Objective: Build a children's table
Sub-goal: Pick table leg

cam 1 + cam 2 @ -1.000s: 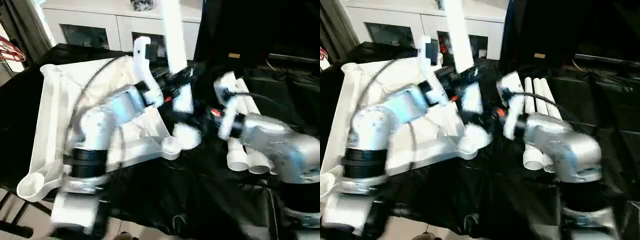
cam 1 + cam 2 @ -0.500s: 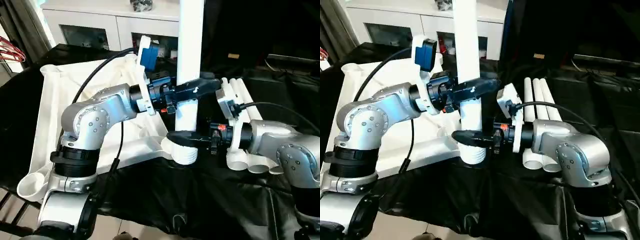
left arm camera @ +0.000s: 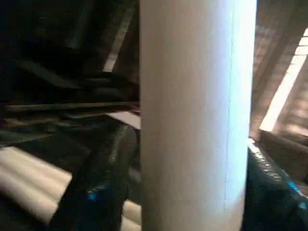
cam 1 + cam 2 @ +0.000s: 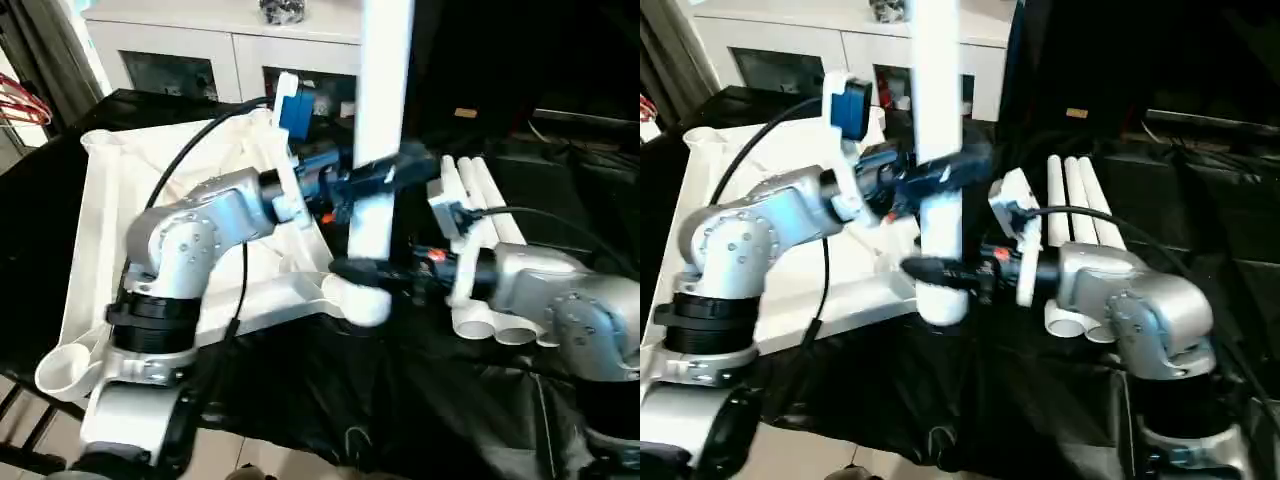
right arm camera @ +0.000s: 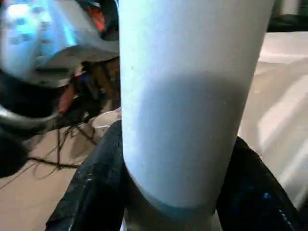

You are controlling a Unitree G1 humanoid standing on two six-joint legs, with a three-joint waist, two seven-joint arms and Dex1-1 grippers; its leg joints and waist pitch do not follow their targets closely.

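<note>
1. Grippers first: your left gripper (image 4: 385, 172) has its black fingers (image 3: 103, 168) closed around the long white tubular leg (image 4: 378, 130), partway up the shaft.
2. Your right gripper (image 4: 358, 270) clamps the same leg lower down, just above its flared end.
3. You hold the leg upright at the near corner socket of the white plastic ribbed tabletop (image 4: 100, 230).
4. Three more white tubular legs (image 4: 1075, 215) lie side by side on the black-covered work table (image 4: 1020, 390), beside your right arm.
</note>
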